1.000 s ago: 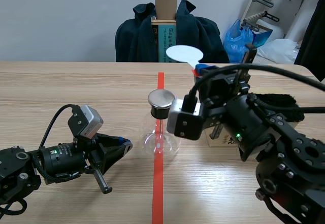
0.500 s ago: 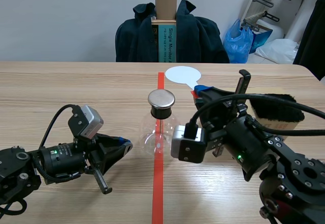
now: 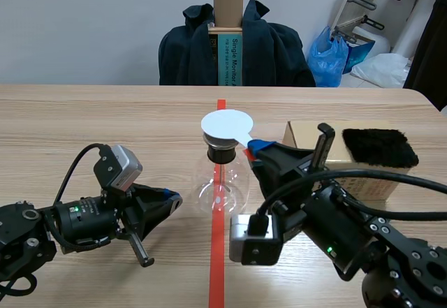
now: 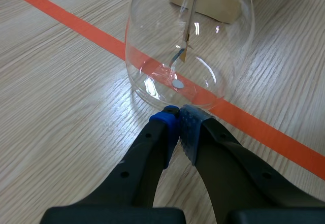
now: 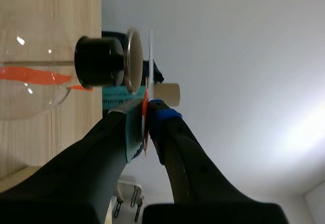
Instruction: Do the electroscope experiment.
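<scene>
The electroscope, a clear glass flask point(image 3: 220, 186) with a black stopper point(image 3: 222, 154), stands on the red tape line at mid-table. A white disc paddle point(image 3: 227, 124) hovers flat just over its metal cap and hides it in the scene view. My right gripper point(image 3: 257, 147) is shut on the paddle's orange handle point(image 5: 145, 113). In the right wrist view the white disc point(image 5: 151, 51) is edge-on, very close to the metal cap point(image 5: 133, 59). My left gripper point(image 3: 173, 198) rests low on the table, shut on nothing, its tips point(image 4: 177, 115) at the flask's base point(image 4: 190, 46). Foil leaves point(image 4: 182, 56) hang inside.
A cardboard box point(image 3: 307, 135) with a black furry pad point(image 3: 379, 147) on top sits right of the flask, behind my right arm. A chair draped with a dark jacket point(image 3: 188, 49) stands beyond the far table edge.
My right arm has swung the white paddle from behind and right of the flask toward the left and lower, so it now sits over the cap. The left arm has not moved.
</scene>
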Available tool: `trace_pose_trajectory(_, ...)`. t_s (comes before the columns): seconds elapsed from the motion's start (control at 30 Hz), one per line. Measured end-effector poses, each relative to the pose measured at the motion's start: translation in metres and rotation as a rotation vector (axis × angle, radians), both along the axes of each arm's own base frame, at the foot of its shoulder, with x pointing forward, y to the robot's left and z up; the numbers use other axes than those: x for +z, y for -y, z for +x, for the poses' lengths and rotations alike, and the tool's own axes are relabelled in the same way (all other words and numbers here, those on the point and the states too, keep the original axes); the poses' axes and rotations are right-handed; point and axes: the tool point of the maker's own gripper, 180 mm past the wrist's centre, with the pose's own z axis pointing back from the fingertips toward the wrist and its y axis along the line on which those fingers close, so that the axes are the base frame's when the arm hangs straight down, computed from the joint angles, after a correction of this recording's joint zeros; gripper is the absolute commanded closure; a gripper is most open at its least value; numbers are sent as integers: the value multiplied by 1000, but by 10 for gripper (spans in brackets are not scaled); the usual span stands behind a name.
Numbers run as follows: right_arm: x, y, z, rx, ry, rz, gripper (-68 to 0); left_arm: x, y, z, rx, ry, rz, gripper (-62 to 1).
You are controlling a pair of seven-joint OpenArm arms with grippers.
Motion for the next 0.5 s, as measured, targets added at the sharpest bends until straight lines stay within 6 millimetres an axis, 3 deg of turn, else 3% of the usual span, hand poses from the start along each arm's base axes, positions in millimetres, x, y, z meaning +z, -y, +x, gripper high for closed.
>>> trace_pose_trajectory(0.5, -2, -3, -8, 23, 11, -9, -7, 0, 0, 0, 0, 0, 0, -28)
